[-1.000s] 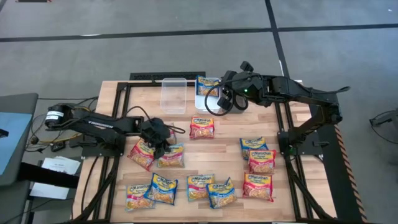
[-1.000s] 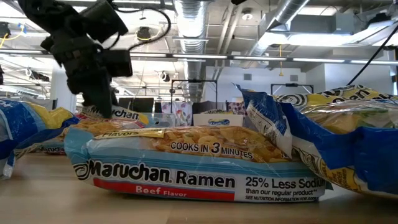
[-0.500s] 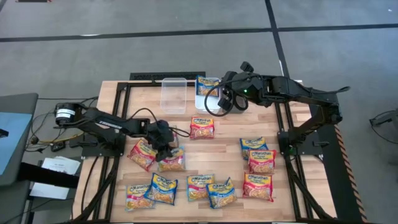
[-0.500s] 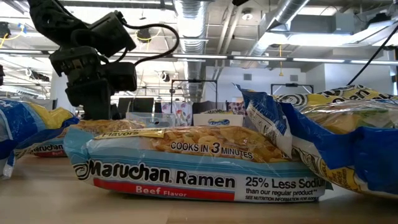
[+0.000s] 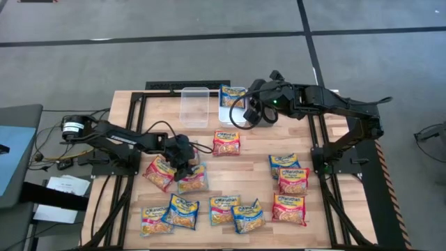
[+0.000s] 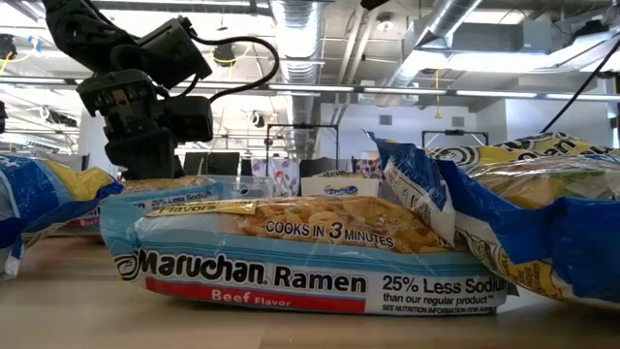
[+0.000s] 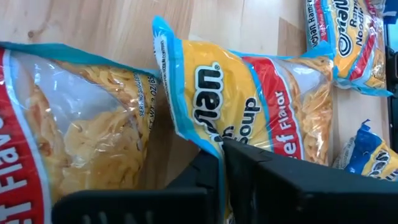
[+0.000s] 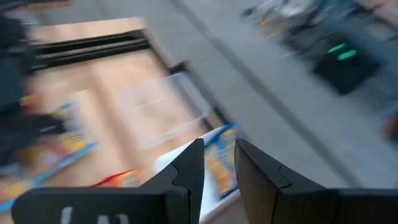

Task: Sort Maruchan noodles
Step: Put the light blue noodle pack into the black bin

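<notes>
Left hand [image 5: 185,166] clamps the edge of a blue packet [image 5: 193,176], just front of the clear bin [image 5: 195,104]; right hand [image 5: 248,115], part open, empty, hovers beside the white bin. Wrist view: fingers [image 7: 205,177] pinch the wrapper's blue seam. Ten packets lie on the tabletop [image 5: 251,150].

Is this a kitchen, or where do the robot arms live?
Not a kitchen; it looks like a robot lab or workshop. Bare ceiling pipes run overhead, the wooden table sits in a black metal frame, and cables trail beside it.
</notes>
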Tool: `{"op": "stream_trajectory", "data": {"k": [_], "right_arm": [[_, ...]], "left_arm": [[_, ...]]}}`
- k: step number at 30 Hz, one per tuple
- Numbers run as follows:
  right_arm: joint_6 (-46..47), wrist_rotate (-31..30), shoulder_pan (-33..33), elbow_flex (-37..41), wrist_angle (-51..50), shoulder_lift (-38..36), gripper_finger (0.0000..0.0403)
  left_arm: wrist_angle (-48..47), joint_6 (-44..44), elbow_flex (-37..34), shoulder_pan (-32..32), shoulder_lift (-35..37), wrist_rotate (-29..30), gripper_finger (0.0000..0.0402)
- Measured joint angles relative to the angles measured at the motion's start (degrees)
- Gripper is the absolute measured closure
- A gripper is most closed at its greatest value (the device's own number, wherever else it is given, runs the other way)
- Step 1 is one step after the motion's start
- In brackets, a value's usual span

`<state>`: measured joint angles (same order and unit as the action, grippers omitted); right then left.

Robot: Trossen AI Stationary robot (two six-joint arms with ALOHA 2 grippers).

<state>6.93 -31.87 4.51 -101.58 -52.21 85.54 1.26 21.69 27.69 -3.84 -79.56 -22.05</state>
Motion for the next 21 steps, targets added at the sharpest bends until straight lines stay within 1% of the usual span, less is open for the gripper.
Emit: {"op": "stream_trajectory", "data": {"k": [3, 5, 8, 11, 14, 21], "right_arm": [[4.9, 9.8, 0.0, 0.1, -2.3, 0.0, 0.0289], [7.2, 15.2, -0.7, 1.5, -1.9, -0.1, 0.0289], [9.3, 19.8, -1.9, 4.7, -1.8, 0.1, 0.0289], [11.5, 21.5, -3.3, 8.3, -0.4, 0.0, 0.0289], [13.6, 21.7, -5.0, 12.3, 2.4, 0.1, 0.0289], [15.7, 21.7, -8.6, 20.5, 14.0, 0.0, 0.0289]], "left_arm": [[0.0, 0.1, -0.1, 0.0, 0.9, -0.7, 0.0401], [0.5, 0.1, -0.1, 0.0, 1.7, -1.1, 0.0401], [1.4, 0.1, -0.1, 0.0, 3.5, -1.7, 0.0401], [1.4, 0.1, -0.1, 0.0, 5.2, -1.7, 0.0401], [1.5, 0.6, -0.1, 0.0, 6.4, -1.7, 0.0401], [2.0, 1.6, -0.1, 1.7, 7.7, -1.6, 0.0401]]}}
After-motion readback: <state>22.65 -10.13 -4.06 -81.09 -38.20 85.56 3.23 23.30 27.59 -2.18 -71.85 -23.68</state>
